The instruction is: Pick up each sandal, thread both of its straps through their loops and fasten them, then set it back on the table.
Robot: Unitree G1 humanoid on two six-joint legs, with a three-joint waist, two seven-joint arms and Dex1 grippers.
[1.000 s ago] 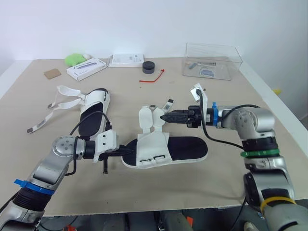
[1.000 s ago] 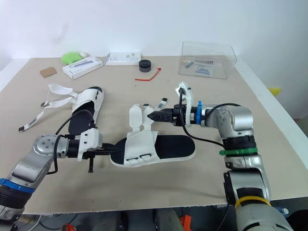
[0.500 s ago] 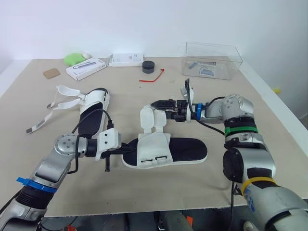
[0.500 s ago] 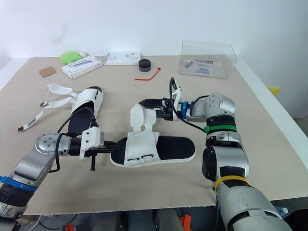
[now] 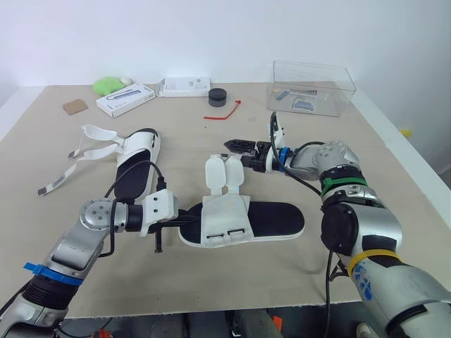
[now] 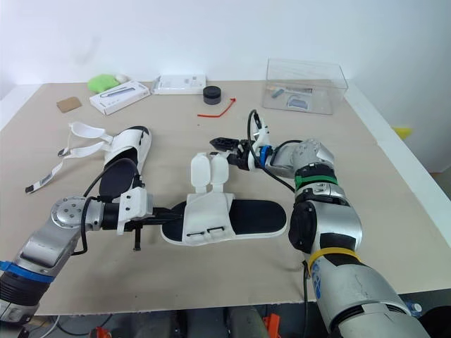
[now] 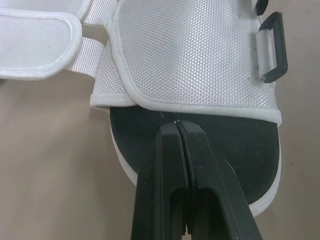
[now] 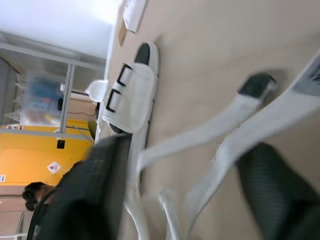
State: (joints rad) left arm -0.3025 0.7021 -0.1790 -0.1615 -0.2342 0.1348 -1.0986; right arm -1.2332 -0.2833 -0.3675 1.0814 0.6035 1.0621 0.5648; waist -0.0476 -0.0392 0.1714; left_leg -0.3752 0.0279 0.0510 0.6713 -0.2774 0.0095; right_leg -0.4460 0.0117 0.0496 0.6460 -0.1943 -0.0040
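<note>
**Position of parts.** The near sandal [image 5: 271, 218] lies flat at the centre of the counter [image 5: 303, 282]. Its long axis runs across the robot, side to side. The end carrying the white upper [image 5: 225, 211] points toward the robot's left. The two loops [image 5: 221, 233] sit on the edge of the upper nearest the robot. The two straps [image 5: 224, 171] are unthreaded and fold out from the opposite edge, pointing away from the robot. A far sandal [image 5: 135, 165] lies to the left, well apart, with its straps also loose.

**Left claw.** The left claw [image 7: 176, 125] has its fingers together. It lies low over the black sole, with its tips just short of the rim of the upper. Nothing is seen clamped between the fingers.

**Right claw.** The right claw [image 5: 232, 144] hovers just beyond the strap ends, on the far side of the sandal. In the right wrist view its fingers stand apart and white strap ends show between them. Contact with a strap cannot be confirmed.

**Governing relation.** The straps lie between the right claw and the upper, so the right arm is the nearer one for taking them. The loops are across the upper from the straps. In all likelihood each strap has to be drawn over the upper toward the robot, at right angles to the sandal's long axis, while the left claw steadies the sandal.
</note>
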